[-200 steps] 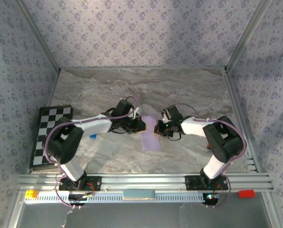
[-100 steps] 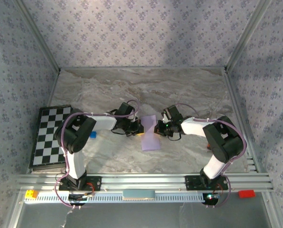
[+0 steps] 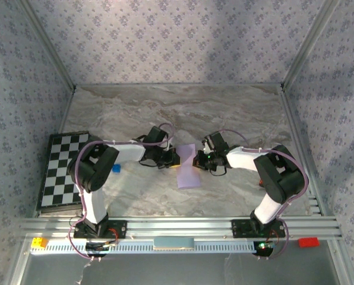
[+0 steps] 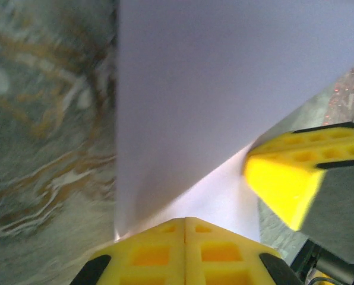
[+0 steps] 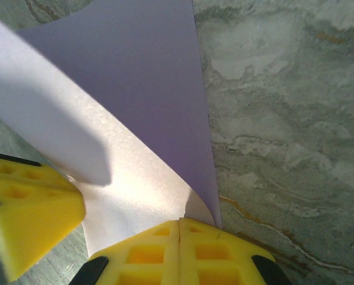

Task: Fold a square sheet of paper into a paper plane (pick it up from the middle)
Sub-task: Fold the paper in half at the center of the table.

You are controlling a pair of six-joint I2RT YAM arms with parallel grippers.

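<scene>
Top external view puts the sheet point(image 3: 187, 173) near the middle of the table point(image 3: 236, 113), lying between your two arms, with the left gripper point(image 3: 174, 158) at its left edge and the right gripper point(image 3: 198, 160) at its right edge, both low about halfway along the paper. Your left wrist camera shows that pincer's yellow fingers point(image 4: 159, 252) pressed together with no gap, and the lilac paper runs right down into their tips, so I judge it clamped on the sheet's edge. Your right wrist camera shows the same: jaws closed flat against each other, with a slightly curled corner of the paper caught at the tips. Each wrist view also catches the other arm's yellow finger just beside the paper. As for progress, you are early. From above the sheet reads as a narrow upright strip, not a full square, and the wrist views show one darker lilac face raised over a paler, brighter face, which suggests a flap lifted or turned over. Whether a crease is already pressed flat I cannot tell. No nose point, no wings and no dart outline show, so most of the folding looks left to do. The paper itself is plain, thin and smooth, with clean straight edges and no tears visible.
</scene>
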